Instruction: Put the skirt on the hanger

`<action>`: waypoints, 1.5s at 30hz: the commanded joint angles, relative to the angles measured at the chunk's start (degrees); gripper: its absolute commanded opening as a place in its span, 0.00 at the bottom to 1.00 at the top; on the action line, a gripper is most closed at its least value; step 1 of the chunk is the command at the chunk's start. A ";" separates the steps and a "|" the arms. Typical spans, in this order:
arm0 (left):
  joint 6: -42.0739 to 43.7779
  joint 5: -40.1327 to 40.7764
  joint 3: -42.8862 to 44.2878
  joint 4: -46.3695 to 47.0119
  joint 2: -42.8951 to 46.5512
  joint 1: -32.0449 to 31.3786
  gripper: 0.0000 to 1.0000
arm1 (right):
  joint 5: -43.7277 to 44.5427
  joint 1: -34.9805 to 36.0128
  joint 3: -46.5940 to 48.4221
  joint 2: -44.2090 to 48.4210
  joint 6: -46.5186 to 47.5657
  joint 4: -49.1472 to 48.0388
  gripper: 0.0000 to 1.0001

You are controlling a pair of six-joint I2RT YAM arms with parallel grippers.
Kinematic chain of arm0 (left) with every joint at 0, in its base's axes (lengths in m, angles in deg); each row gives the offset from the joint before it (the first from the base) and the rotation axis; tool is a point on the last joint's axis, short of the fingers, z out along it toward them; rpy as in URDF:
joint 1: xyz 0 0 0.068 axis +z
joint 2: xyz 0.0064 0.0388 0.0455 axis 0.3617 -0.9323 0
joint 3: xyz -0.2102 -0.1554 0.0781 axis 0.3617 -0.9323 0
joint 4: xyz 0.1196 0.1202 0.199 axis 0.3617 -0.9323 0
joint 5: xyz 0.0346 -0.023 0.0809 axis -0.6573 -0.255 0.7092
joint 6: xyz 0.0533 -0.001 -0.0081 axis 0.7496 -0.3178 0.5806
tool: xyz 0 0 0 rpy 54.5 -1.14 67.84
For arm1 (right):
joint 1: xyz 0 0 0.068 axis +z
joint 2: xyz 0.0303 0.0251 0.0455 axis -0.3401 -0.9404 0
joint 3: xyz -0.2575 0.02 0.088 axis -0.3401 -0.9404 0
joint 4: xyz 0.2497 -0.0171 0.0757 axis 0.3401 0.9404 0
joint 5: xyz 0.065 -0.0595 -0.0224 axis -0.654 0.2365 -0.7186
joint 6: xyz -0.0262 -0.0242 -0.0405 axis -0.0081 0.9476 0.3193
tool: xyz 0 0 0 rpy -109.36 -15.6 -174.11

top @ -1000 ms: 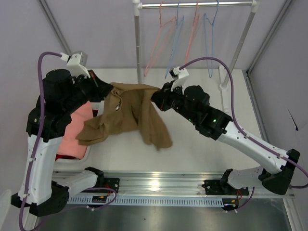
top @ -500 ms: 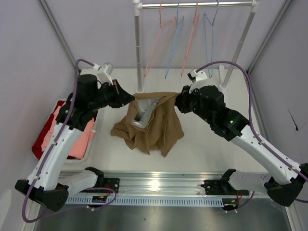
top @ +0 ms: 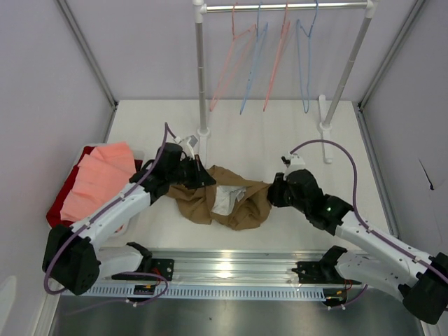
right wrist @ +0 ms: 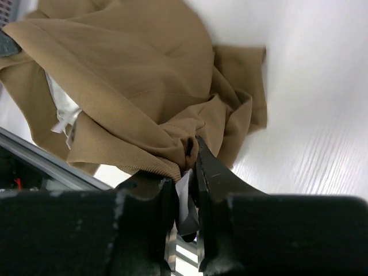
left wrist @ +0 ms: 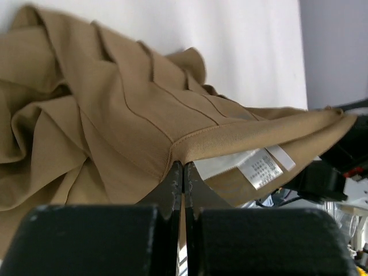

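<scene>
The tan-brown skirt [top: 227,201] lies crumpled on the table between the two arms, its white lining showing at the middle. My left gripper [top: 199,177] is shut on the skirt's waistband at its left end; in the left wrist view [left wrist: 183,167] the band and a white label run right from the closed jaws. My right gripper [top: 271,190] is shut on the skirt's right end; in the right wrist view [right wrist: 191,155] cloth [right wrist: 132,86] and white lining are pinched between the jaws. A pale-pink hanger [top: 227,66] hangs on the rail at the back, far from both grippers.
The clothes rail [top: 287,7] stands at the back on two white posts with pink and blue hangers [top: 306,56]. A salmon-pink folded garment [top: 94,178] lies on red cloth [top: 63,203] at the left. A metal rail [top: 231,266] runs along the near edge.
Both arms have come down and toward the near edge, lowering the skirt from held up in the air onto the table. Both grippers stay shut on the skirt's ends.
</scene>
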 commanded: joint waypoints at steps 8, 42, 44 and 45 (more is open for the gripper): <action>-1.88 7.35 -5.75 10.50 -9.52 -2.24 0.00 | 8.07 5.53 -9.55 3.00 -14.32 -0.26 0.59; 1.29 6.29 -3.65 9.28 -10.40 -3.30 0.00 | 5.00 3.17 -2.76 2.74 -20.40 12.77 0.52; 1.73 5.94 -3.56 8.84 -10.14 -3.39 0.00 | 4.65 2.55 -3.21 2.21 -19.96 11.27 0.40; 1.90 5.94 -3.21 8.58 -9.70 -3.47 0.00 | 4.04 2.03 -3.21 1.60 -19.00 9.69 0.35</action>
